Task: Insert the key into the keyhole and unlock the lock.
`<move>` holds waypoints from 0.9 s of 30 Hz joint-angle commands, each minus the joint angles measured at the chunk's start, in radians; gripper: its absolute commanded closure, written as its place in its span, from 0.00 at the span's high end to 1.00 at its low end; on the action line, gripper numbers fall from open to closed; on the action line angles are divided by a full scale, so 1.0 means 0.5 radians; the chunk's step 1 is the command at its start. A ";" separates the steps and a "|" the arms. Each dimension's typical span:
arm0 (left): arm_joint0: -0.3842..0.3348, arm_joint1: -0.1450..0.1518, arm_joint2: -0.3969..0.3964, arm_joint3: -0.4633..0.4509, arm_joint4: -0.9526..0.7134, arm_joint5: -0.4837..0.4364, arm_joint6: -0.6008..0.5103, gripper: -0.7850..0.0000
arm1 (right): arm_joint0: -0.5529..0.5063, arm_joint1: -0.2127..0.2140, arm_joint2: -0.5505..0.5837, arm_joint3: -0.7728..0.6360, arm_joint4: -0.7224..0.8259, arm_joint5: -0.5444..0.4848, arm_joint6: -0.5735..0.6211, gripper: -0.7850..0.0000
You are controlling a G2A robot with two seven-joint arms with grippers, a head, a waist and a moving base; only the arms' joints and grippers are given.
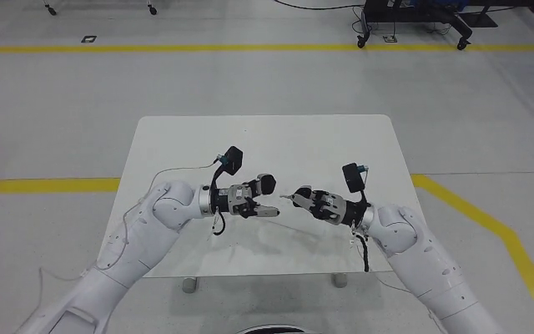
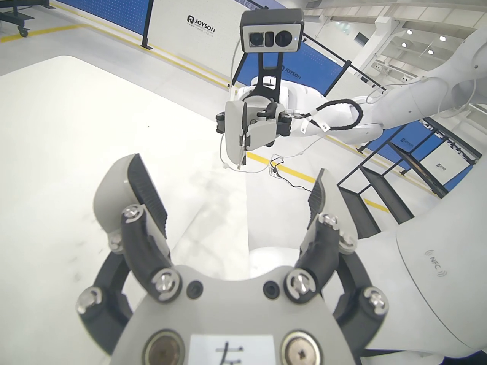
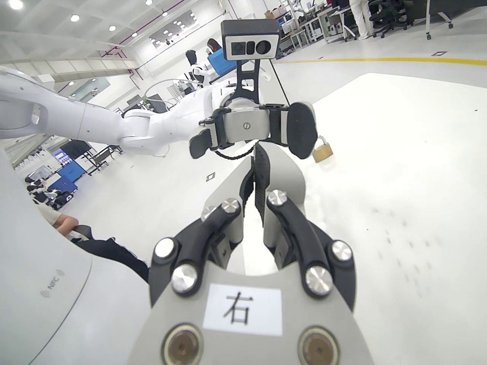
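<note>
On my left side, the left gripper (image 1: 269, 197) hangs above the near half of the white surface (image 1: 334, 142), pointing toward the middle. Its fingers (image 2: 146, 191) are spread wide with nothing between them.

The lock (image 3: 322, 150), a small brass padlock, sits on the surface close by this gripper. From the right wrist camera I see it partly hidden behind one of the spread fingers, with its shackle just showing. I can't pick it out from overhead.

Across a small gap, the right gripper (image 1: 292, 197) faces the left one at about the same height, and the two are tip to tip without touching. Its fingers (image 3: 262, 165) are pressed together. A thin sliver of metal pokes out past the tips, and as far as I can tell that is the key (image 2: 238, 166). It is held off the surface and apart from the lock.
</note>
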 commanded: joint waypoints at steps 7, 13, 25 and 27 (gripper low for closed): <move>-0.020 0.005 0.027 0.006 -0.011 0.000 0.047 0.75 | 0.059 -0.011 -0.080 0.056 0.070 0.083 0.064 0.00; -0.034 0.007 0.057 0.020 0.003 0.000 0.061 0.48 | 0.069 -0.010 -0.092 0.058 0.113 0.086 0.089 0.00; -0.060 0.012 0.098 0.038 0.036 0.000 0.116 0.19 | 0.076 -0.007 -0.097 0.043 0.132 0.104 0.107 0.00; -0.063 0.014 0.103 0.041 0.037 0.000 0.126 0.10 | 0.077 -0.007 -0.098 0.044 0.130 0.104 0.107 0.00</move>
